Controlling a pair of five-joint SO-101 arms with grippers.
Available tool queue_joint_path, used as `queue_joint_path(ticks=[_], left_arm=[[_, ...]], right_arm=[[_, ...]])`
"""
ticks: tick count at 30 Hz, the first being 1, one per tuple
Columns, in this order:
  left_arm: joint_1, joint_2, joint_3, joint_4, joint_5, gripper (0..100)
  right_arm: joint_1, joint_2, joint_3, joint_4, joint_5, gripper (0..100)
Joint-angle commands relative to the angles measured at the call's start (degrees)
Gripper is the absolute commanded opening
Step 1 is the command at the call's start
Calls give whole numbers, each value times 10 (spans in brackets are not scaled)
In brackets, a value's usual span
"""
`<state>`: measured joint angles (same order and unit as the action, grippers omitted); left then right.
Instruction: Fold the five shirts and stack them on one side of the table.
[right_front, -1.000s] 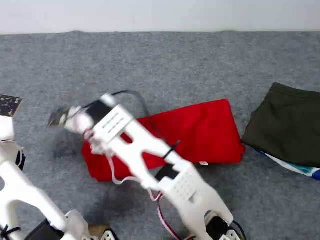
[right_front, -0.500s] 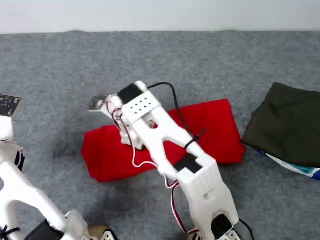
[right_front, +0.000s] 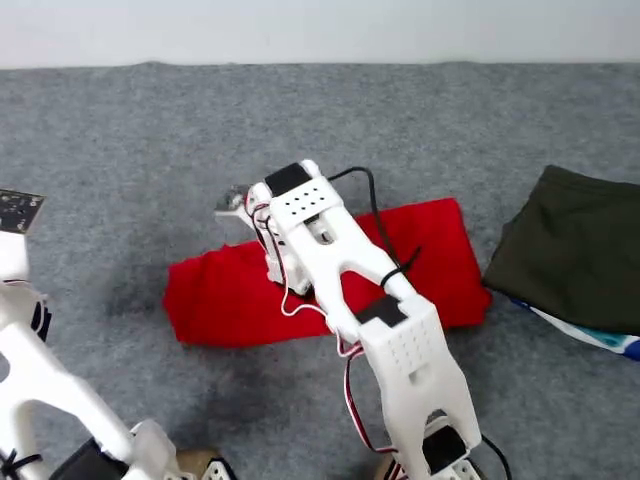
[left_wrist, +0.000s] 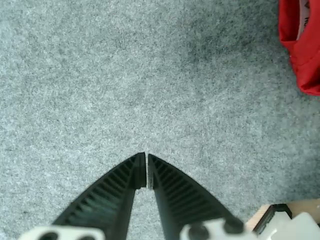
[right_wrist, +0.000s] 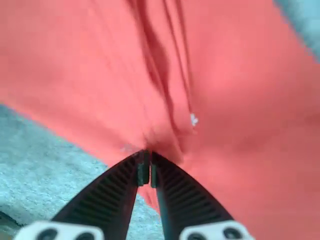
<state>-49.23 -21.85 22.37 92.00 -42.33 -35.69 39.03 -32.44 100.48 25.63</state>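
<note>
From the high view, the red shirt (right_front: 225, 300) lies partly folded across the middle of the grey desk (right_front: 400, 130), its long side running left to right; the right arm (right_front: 340, 270) stretches over it from the near edge, its wrist end just above the shirt's far edge near the middle; the left arm (right_front: 40, 380) stands at the near left corner, well apart from the shirt; at the right side of the desk a folded dark green shirt (right_front: 570, 250) sits on a white and blue shirt (right_front: 605, 340), whose edge peeks out beneath it, and the pile is just beside the red shirt's right end, touching it. From the left wrist view, the left claw (left_wrist: 147, 172) has its two dark jaws pressed together at the tips with nothing between them, hanging over bare grey desk; a corner of the red shirt (left_wrist: 302, 55) shows off to one side, apart from the claw. From the right wrist view, which gives what the arm hides from above, the right claw (right_wrist: 145, 170) is closed, its tips meeting on the red fabric where creases run together, so it seems to pinch a fold of the shirt; a strip of grey desk shows beside the cloth.
</note>
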Motion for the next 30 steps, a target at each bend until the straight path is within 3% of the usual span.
queue_joint_path(ticks=[1,7,13,22,30], left_arm=[[1,-18,-3,-4,-4,15],[2,-18,-3,-4,-4,15],[-3,-19,-3,-1,-4,15],[-16,-19,-3,6,-4,15],[-16,-19,-4,8,-4,15]], right_arm=[[-4,-73,-18,17,-19,11],[6,-3,-14,-37,-18,10],[-7,72,-14,25,-34,10],[-15,-73,-11,24,-40,9],[95,-230,106,23,-53,30]])
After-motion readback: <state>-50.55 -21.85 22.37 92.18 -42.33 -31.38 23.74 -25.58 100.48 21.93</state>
